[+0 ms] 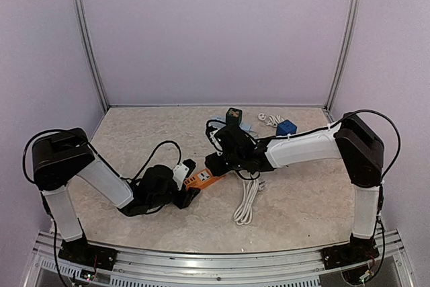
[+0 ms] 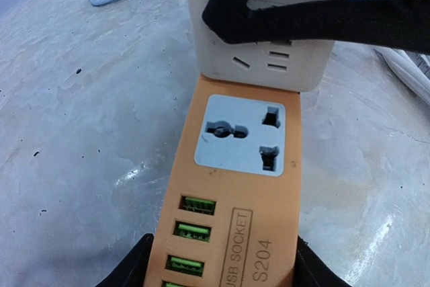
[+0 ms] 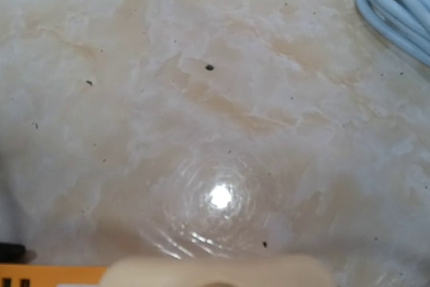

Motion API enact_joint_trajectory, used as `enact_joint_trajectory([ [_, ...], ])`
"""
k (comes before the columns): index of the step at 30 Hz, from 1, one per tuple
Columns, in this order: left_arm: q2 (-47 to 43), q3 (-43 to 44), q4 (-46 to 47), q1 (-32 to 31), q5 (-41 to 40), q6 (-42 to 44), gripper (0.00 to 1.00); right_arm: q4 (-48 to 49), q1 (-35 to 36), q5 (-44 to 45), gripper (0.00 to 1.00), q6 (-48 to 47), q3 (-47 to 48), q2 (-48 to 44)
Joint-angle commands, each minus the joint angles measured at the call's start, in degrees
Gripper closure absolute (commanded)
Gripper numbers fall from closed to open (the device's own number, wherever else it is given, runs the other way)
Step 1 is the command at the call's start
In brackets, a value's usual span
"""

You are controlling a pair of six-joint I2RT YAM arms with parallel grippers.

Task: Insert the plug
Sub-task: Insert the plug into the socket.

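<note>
An orange power strip (image 2: 232,233) with a grey socket (image 2: 242,136) and green USB ports lies low over the table. My left gripper (image 2: 225,270) is part open around its near end, one black finger on each long side. The plug, a cream-white cube adapter (image 2: 265,38), sits on the strip's far end, just beyond the grey socket. Its prongs are hidden. My right gripper (image 1: 218,164) is shut on this plug, and its black fingers (image 2: 302,18) wrap the top. In the right wrist view only the plug's cream edge (image 3: 215,273) and a sliver of the orange strip (image 3: 47,277) show.
A coiled white cable (image 1: 246,203) lies right of the strip. A light blue cable (image 3: 396,11) lies behind it. Near the back wall stand a blue box (image 1: 286,127), a black cube (image 1: 233,115) and a small white cord (image 1: 269,119).
</note>
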Motion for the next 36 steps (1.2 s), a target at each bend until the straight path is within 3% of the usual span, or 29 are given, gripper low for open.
enact_joint_trajectory([
  [1, -2.53, 0.82, 1.89, -0.18, 2.51, -1.58, 0.44, -16.29, 4.05, -11.20, 1.00, 2.74, -7.86, 12.63],
  [4, -2.90, 0.60, 2.02, -0.04, 2.53, -1.73, 0.44, -14.90, 4.21, -12.46, 1.00, 3.20, -9.00, 12.21],
  [5, -2.92, 0.63, 2.01, -0.10, 2.65, -1.73, 0.44, -15.07, 4.29, -12.35, 0.95, 3.17, -8.75, 12.14],
  [9, -2.97, 0.61, 1.42, -0.13, 2.84, -1.60, 0.44, -17.26, 4.41, -10.87, 0.68, 2.07, -6.89, 10.98],
  [17, -3.00, -0.41, 2.42, -0.38, 2.81, -1.92, 0.45, -23.33, 4.13, -5.58, 0.29, 0.16, -1.68, 4.62],
  [20, -2.56, -0.27, 2.53, -0.83, 2.52, -1.55, 0.45, -23.81, 3.61, -4.70, 0.02, -0.13, -0.69, 2.06],
  [36, -2.92, -0.55, 2.22, -1.21, -2.23, -2.19, 0.45, -29.62, 0.55, 3.13, 0.00, -1.89, 7.85, -13.38],
])
